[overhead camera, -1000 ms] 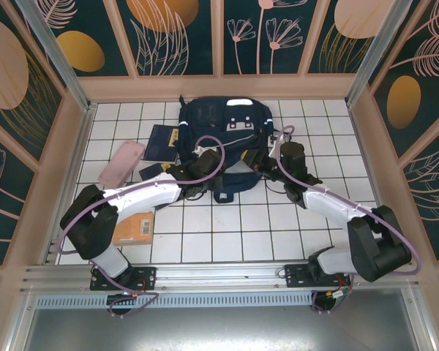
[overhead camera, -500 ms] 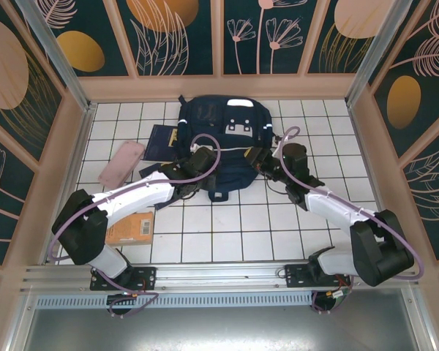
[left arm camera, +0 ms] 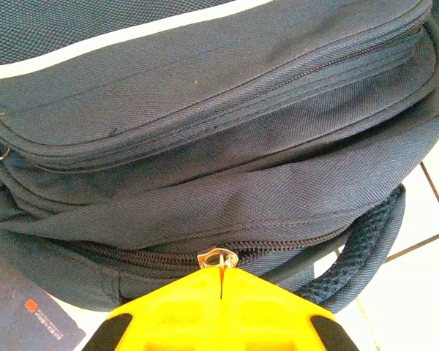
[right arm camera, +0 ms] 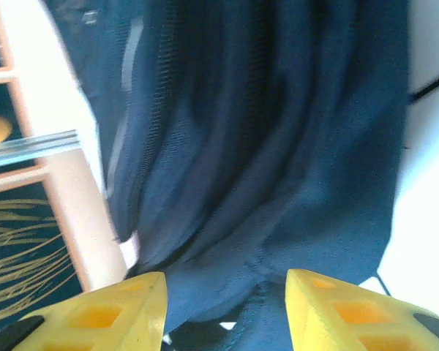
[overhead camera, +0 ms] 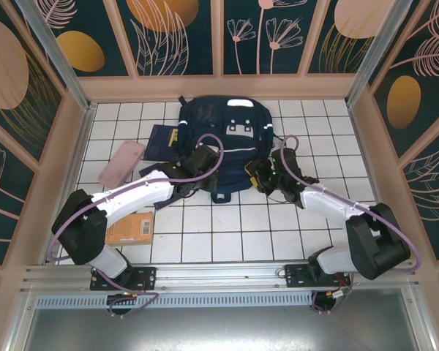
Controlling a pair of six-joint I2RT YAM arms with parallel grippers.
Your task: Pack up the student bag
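Only illegible print on booklet (left arm camera: 25, 325) beside student bag (left arm camera: 219, 146)

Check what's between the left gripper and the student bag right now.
The student bag's metal zipper pull, pinched at the tips of the shut left gripper, seen in the left wrist view.

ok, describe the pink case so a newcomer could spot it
Start at the student bag, the big navy backpack at the far middle of the white-tiled table. Left of it, past the navy booklet, the pink case lies slanted on the tiles. It is the only pale pink, round-ended thing; its neighbours are navy.
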